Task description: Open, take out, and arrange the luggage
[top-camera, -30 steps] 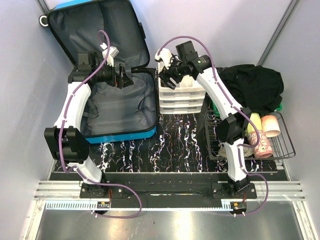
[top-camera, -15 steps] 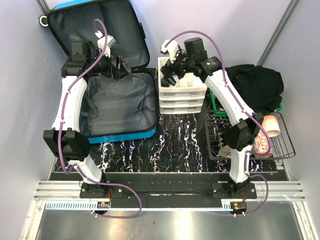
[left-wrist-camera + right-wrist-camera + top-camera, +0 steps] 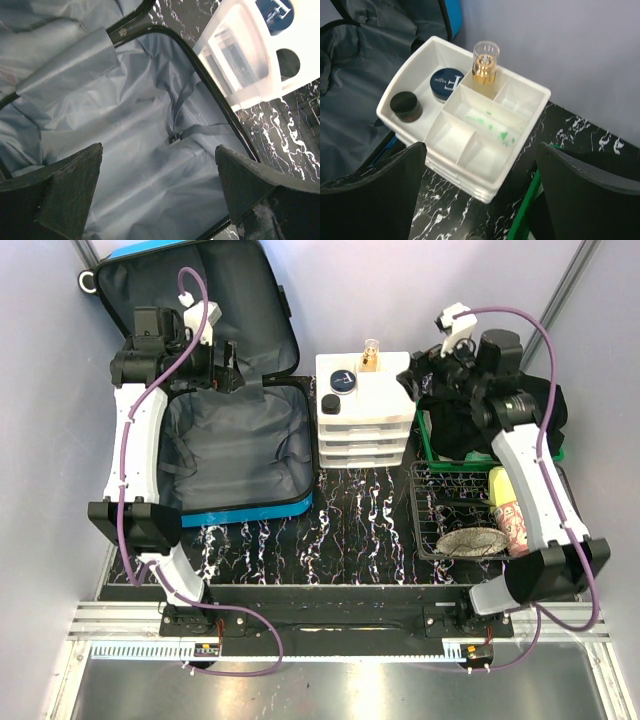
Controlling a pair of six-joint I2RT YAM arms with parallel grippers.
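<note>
The left tool [image 3: 157, 155] stands wide, empty, over the open bright blue hard-shell luggage [image 3: 240, 455]; the right tool [image 3: 481, 146], equally wide, faces a white plastic organiser [image 3: 485, 117].

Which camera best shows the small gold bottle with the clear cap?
The right wrist view: the gold bottle with the clear cap stands close and unblocked atop the white plastic organiser. The top external view shows it tiny; the left wrist view misses it.

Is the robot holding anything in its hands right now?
No, nothing. The left tool is open over the open luggage, and the right tool is open near the white organiser.
</note>
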